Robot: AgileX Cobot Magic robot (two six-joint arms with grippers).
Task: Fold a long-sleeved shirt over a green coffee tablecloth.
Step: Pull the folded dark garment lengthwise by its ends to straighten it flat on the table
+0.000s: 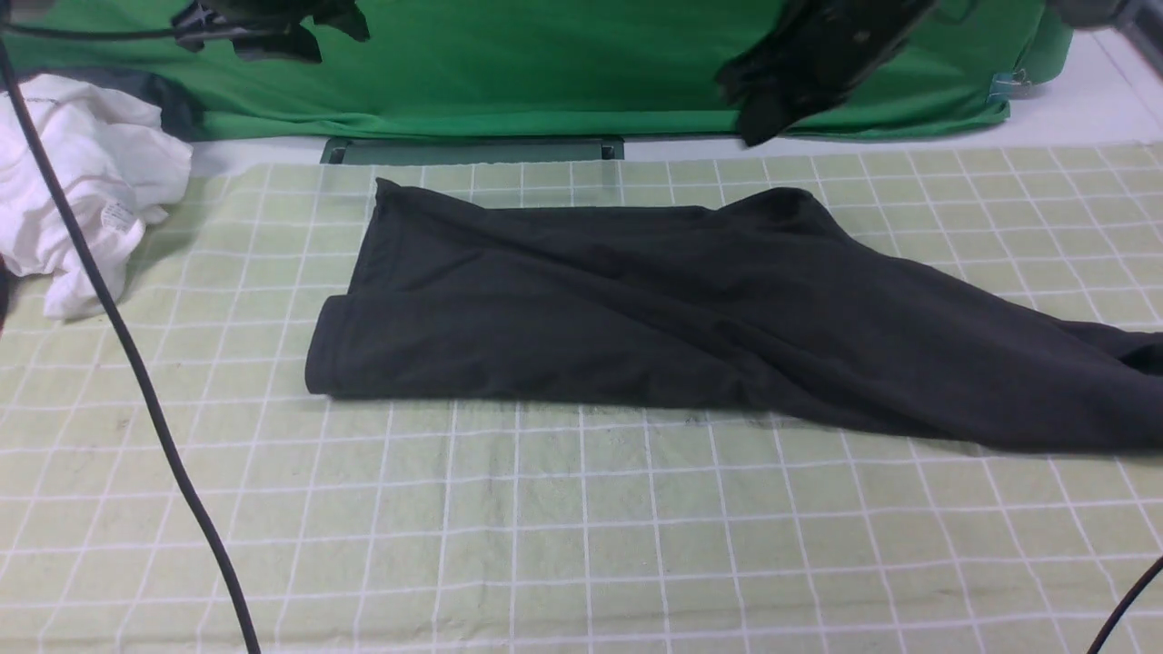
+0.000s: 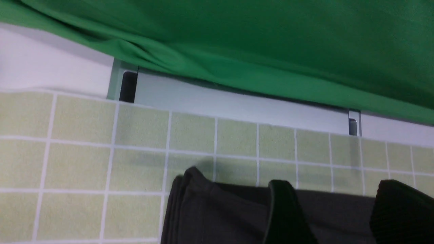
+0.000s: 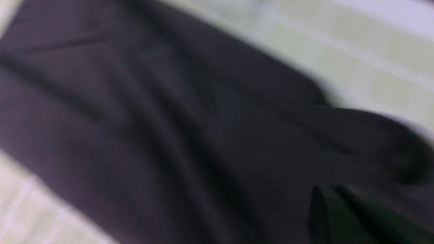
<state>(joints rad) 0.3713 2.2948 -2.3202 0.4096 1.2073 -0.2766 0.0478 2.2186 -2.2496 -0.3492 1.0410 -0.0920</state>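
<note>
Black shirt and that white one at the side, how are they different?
The long-sleeved shirt is black; the white garment is white. The long-sleeved shirt lies folded and fairly flat in the middle; the white garment sits crumpled in a heap at the left edge. The long-sleeved shirt covers far more room than the white garment. Both are soft cloth resting on the checked tablecloth.

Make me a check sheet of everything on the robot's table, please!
Surface: green coffee tablecloth, lying flat.
Job's things: long-sleeved shirt, partly folded on the tablecloth, one end trailing to the right.
Clutter: white garment, crumpled at far left.
Grippers: left gripper raised, jaws open; right gripper raised, jaws shut.
Cables: black cable across the left foreground; second cable at the lower right corner.
Surroundings: deep green fabric behind.
</note>
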